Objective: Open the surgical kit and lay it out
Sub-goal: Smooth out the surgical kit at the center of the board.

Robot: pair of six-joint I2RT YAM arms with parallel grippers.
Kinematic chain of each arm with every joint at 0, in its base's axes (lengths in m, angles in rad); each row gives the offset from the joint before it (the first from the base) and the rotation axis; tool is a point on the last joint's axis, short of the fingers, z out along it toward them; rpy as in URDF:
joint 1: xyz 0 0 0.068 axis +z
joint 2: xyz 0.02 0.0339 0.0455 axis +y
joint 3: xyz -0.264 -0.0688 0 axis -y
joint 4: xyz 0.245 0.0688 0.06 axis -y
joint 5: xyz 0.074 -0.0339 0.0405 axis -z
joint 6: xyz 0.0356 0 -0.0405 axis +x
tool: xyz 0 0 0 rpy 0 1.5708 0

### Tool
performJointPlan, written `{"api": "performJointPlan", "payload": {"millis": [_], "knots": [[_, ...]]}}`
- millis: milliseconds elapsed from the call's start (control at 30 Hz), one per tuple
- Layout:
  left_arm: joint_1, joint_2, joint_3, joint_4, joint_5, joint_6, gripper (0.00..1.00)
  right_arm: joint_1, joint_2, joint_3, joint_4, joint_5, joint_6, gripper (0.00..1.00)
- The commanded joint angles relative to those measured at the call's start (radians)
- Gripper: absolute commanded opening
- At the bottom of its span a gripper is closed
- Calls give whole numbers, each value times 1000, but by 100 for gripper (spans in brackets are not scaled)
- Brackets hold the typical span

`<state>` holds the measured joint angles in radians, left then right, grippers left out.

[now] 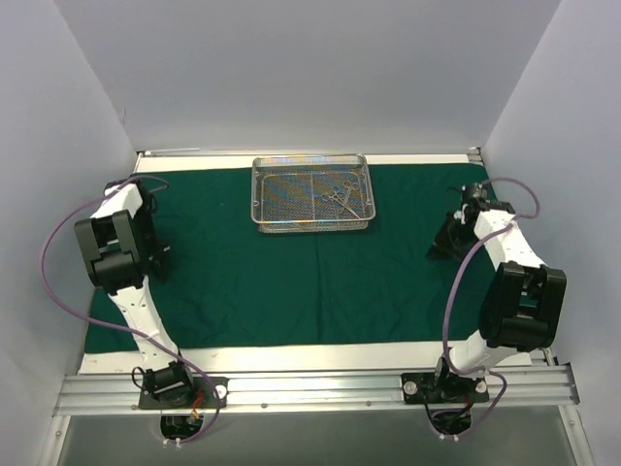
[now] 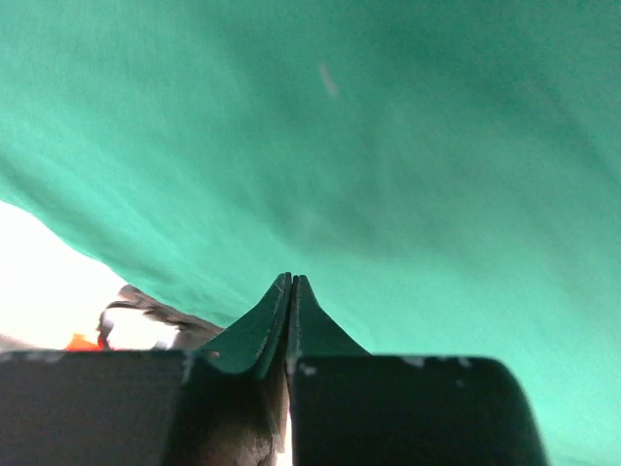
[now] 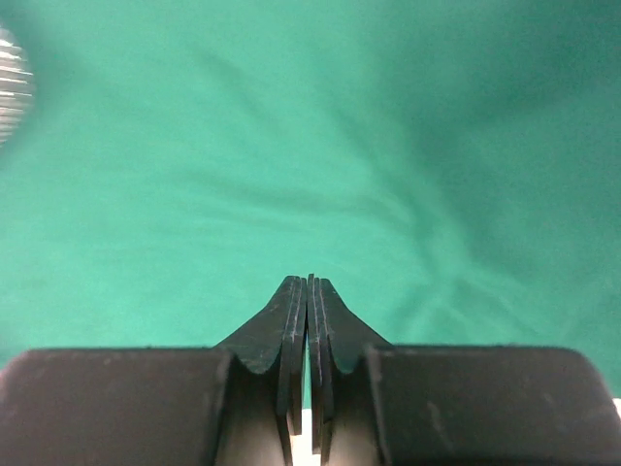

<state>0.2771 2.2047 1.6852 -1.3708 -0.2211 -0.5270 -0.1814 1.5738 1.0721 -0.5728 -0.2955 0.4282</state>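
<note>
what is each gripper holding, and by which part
Both look shut and empty, above the dark green cloth wrap: left gripper near its left side, right gripper near its right side.

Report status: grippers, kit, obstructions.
Left gripper, right gripper shut, apparently empty, above green cloth near its sides. Cloth spread open; mesh tray at far edge, instruments inside it. Nothing in the way.
</note>
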Motion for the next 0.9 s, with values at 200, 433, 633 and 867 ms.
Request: {"api": "performJointPlan", "payload": {"millis": [200,433,633,867], "knots": [[-81,-108,42,13,213,-27,22,49,228,227,31,-19,-74,0],[-76,-11,-31,120,243,5,2,10,390,190,93,-7,-112,0],[-32,-10,-137,153,166,13,2,-36,350,60,64,110,-101,0],[-13,-29,-64,116,85,39,2,-32,255,123,-24,116,-170,0]]}}
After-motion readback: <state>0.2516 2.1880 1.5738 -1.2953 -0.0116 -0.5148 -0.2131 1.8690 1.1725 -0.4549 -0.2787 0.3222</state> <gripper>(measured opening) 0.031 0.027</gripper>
